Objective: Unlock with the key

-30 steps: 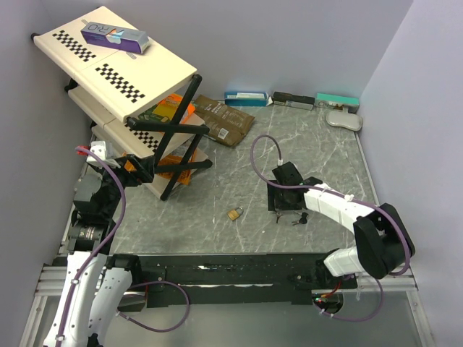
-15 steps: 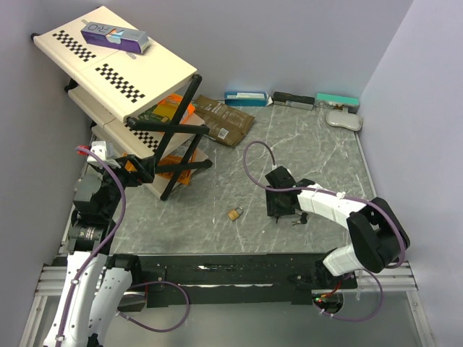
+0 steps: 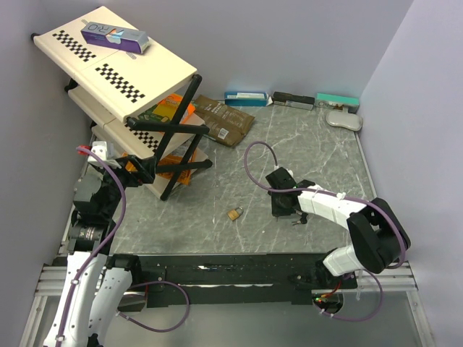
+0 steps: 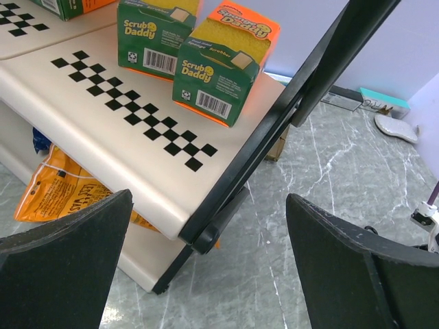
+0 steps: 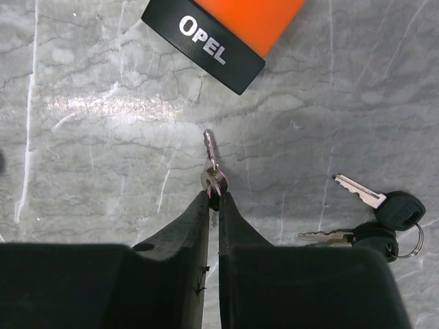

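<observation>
Nearest the arm bases, on the grey marbled table (image 3: 217, 242), the right gripper (image 5: 213, 197) is down at the surface with its two black fingers drawn almost together. They pinch the head of a small silver key (image 5: 212, 171), whose blade points away from the wrist and lies flat on the table. Just to the right of the fingers lies a bunch of spare keys (image 5: 377, 221) with black heads on a ring — apart from the held key and not touched. Beyond the key's tip sits an orange and black tag (image 5: 221, 31) printed OPEL.

From above, the brass padlock (image 3: 234, 214) lies by itself on the table to the left of the right gripper, near it but clearly apart.

Farther back on the left, the left gripper (image 4: 209, 205) hangs with its fingers spread wide and nothing between them, facing the cream checkered rack (image 3: 123, 69) and its black crossed legs. At least three green and orange sponge packs (image 4: 223, 62) stand on the rack's middle shelf — an orange bag (image 4: 62, 192) lies on the shelf below.

Along the far wall lie a brown packet (image 3: 221, 123) and a row of flat boxes (image 3: 246, 97).
</observation>
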